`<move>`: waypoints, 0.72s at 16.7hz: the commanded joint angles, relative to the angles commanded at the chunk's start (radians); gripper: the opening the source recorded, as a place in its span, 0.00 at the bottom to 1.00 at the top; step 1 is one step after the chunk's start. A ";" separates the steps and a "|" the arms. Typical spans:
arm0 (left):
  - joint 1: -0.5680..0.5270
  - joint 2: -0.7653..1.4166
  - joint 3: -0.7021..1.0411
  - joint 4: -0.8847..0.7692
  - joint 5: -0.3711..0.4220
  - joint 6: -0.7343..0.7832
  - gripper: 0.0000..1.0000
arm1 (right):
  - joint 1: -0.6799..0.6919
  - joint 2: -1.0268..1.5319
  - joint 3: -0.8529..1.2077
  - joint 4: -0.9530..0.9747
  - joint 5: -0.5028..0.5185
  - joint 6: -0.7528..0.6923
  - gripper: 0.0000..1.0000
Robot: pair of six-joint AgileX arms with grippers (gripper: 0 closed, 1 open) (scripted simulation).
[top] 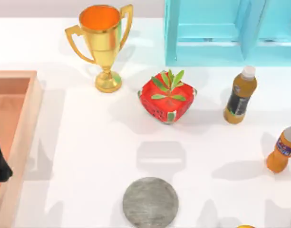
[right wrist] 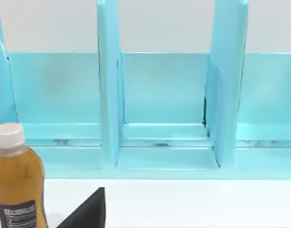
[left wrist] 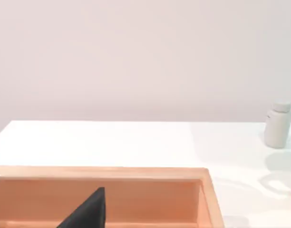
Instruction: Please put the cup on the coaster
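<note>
The gold cup (top: pixel 102 42) stands upright at the back left of the table, orange inside, with two angular handles and a round foot. The grey mottled coaster (top: pixel 150 202) lies flat near the front edge, around the middle, far from the cup. My left gripper (top: pixel 0 164) is parked at the far left over a wooden tray (top: pixel 26 118), well away from both. A dark part of it shows in the left wrist view (left wrist: pixel 88 211). A dark part of my right gripper (right wrist: pixel 88 211) shows in the right wrist view, facing a teal shelf (right wrist: pixel 164 109).
A red watermelon-patterned pot with a green plant (top: pixel 167 97) stands between cup and coaster. Two orange bottles (top: pixel 239 95) (top: pixel 283 149) stand on the right. The teal shelf (top: pixel 231 33) fills the back right. A white bottle (left wrist: pixel 277 126) stands farther off.
</note>
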 joint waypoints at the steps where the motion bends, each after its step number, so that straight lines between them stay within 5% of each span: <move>1: 0.000 0.000 0.000 0.000 0.000 0.000 1.00 | 0.000 0.000 0.000 0.000 0.000 0.000 1.00; 6: 0.000 0.000 0.000 0.000 0.000 0.000 1.00 | -0.009 0.105 0.102 -0.094 0.001 -0.104 1.00; 12: 0.000 0.000 0.000 0.000 0.000 0.000 1.00 | -0.039 0.569 0.495 -0.425 0.002 -0.547 1.00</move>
